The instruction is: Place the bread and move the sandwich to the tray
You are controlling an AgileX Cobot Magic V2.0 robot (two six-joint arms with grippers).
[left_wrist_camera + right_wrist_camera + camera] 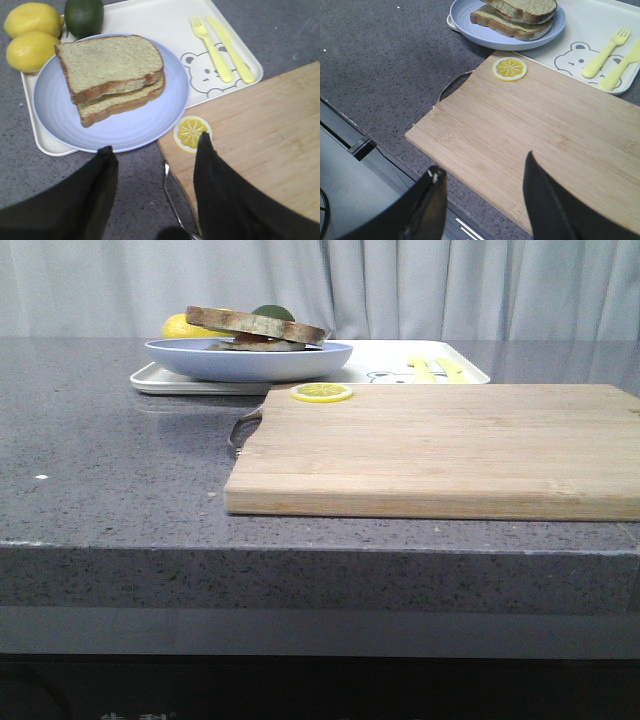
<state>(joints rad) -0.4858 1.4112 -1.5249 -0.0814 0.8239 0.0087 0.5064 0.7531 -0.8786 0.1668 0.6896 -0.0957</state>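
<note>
Nine items, largest first. Grey stone table (110, 440): bears everything. Wooden cutting board (440, 450): near edge of table, bare but for a lemon-slice disc (321, 392) at its far left corner; a metal handle (243, 426) juts from its left end. White tray (150, 20): behind the board, just beyond its far edge, bear print and a yellow fork (212, 47) and knife (231, 50) at one end. Blue plate (55, 100): resting on the tray's other end, its rim overhanging the tray edge. Sandwich (112, 75): on the plate, the thick bread (107, 57) already laid as its top slice, so both steps look done. Two lemons (30, 35) and an avocado (83, 14): behind the plate. Left gripper (152, 157): fingers spread, empty, hanging short of the plate's near rim, seemingly clear of it. Right gripper (482, 177): fingers apart, empty, above the board's near edge
</note>
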